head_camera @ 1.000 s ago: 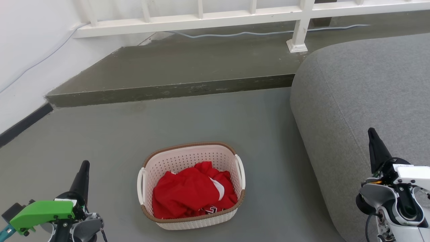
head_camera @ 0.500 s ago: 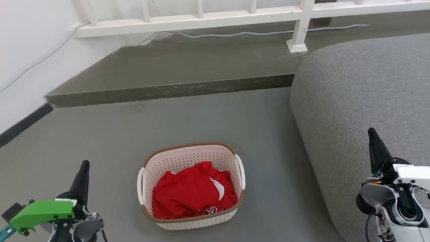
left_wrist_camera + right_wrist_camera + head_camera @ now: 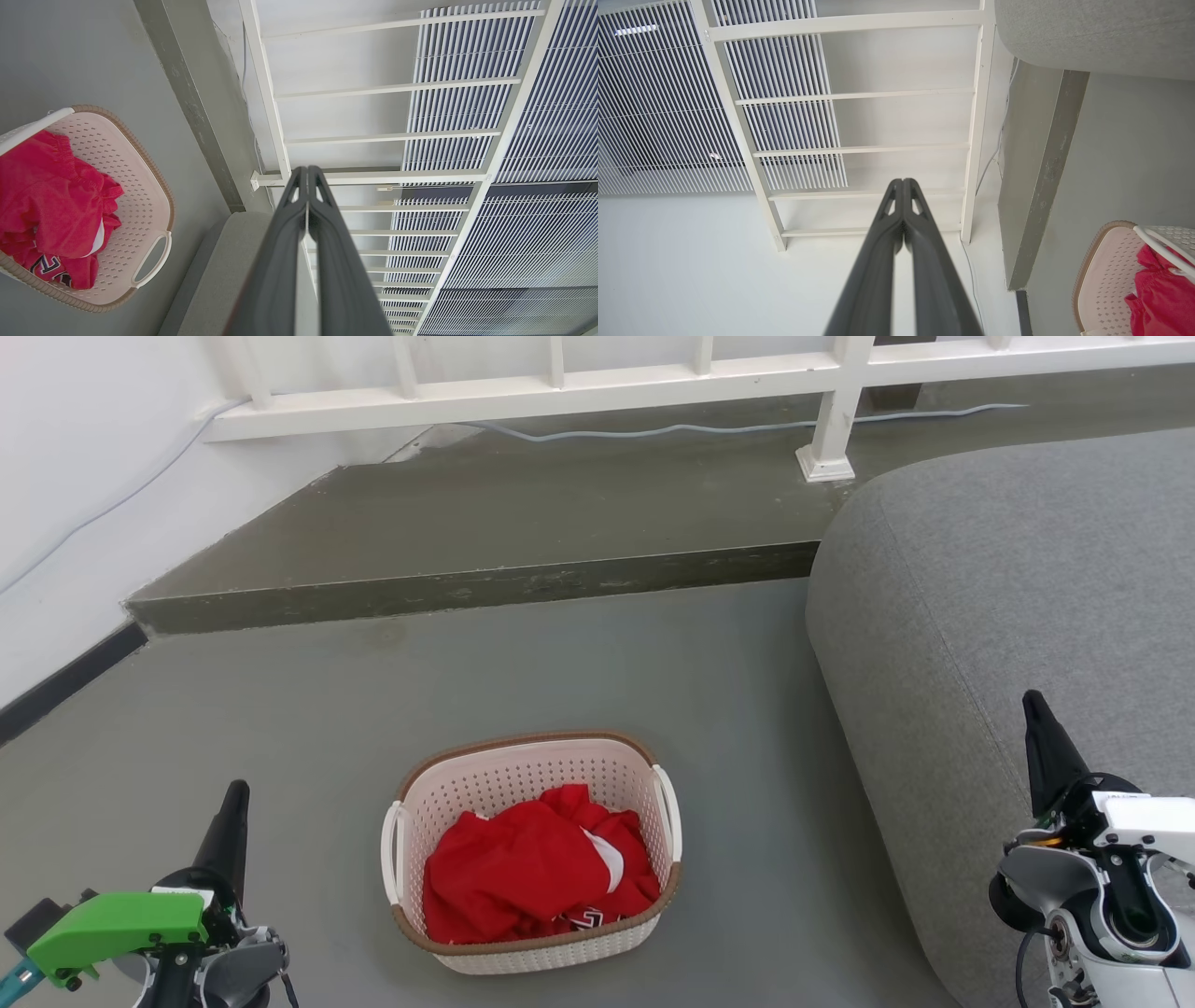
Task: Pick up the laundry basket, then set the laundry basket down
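Note:
The laundry basket (image 3: pixel 523 767) stands on the grey floor, cream-white and perforated with a brown rim and two white side handles, holding red clothing (image 3: pixel 537 873). It also appears at the left of the left wrist view (image 3: pixel 140 196) and at the lower right of the right wrist view (image 3: pixel 1104 275). My left gripper (image 3: pixel 235 793) is shut and empty, left of the basket and apart from it. My right gripper (image 3: pixel 1032 702) is shut and empty, well to the basket's right over the grey cushion. The wrist views show each pair of fingers (image 3: pixel 307 170) (image 3: pixel 902 182) pressed together.
A large grey cushioned seat (image 3: pixel 1008 597) fills the right side. A raised dark step (image 3: pixel 467 583) crosses behind the basket, with a white railing (image 3: pixel 653 378) and a cable (image 3: pixel 728 427) beyond. A white wall (image 3: pixel 65 495) lies to the left.

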Robot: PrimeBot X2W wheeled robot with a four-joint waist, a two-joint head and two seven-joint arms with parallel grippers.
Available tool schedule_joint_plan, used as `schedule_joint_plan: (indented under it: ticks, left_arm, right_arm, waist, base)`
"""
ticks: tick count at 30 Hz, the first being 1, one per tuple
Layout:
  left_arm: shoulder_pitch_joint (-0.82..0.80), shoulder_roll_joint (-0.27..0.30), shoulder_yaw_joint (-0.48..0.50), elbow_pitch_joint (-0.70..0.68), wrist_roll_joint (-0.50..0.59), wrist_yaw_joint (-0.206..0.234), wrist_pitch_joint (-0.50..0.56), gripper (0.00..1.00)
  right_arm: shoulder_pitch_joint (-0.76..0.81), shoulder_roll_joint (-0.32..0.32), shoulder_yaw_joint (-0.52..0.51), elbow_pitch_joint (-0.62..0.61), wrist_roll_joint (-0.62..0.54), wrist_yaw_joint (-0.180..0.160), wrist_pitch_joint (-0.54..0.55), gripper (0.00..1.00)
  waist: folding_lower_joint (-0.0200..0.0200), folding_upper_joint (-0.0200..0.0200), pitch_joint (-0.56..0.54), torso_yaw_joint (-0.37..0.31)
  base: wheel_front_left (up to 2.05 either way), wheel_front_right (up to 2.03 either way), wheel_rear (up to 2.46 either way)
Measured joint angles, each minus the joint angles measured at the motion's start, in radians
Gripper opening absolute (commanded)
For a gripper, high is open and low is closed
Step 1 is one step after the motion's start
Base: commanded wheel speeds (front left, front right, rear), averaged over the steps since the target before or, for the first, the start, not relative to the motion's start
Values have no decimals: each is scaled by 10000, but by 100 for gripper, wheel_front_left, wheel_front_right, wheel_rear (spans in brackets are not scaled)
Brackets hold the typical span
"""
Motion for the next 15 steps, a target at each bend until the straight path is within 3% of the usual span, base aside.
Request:
schedule_joint_plan:
  ticks: [15]
  left_arm:
    - [0, 0, -2, -4, 0, 0, -2, 0]
  right_arm:
    - [0, 6, -15, -10, 0, 0, 29, 0]
  waist:
    - [0, 0, 1, 0]
  base:
    - [0, 0, 0]
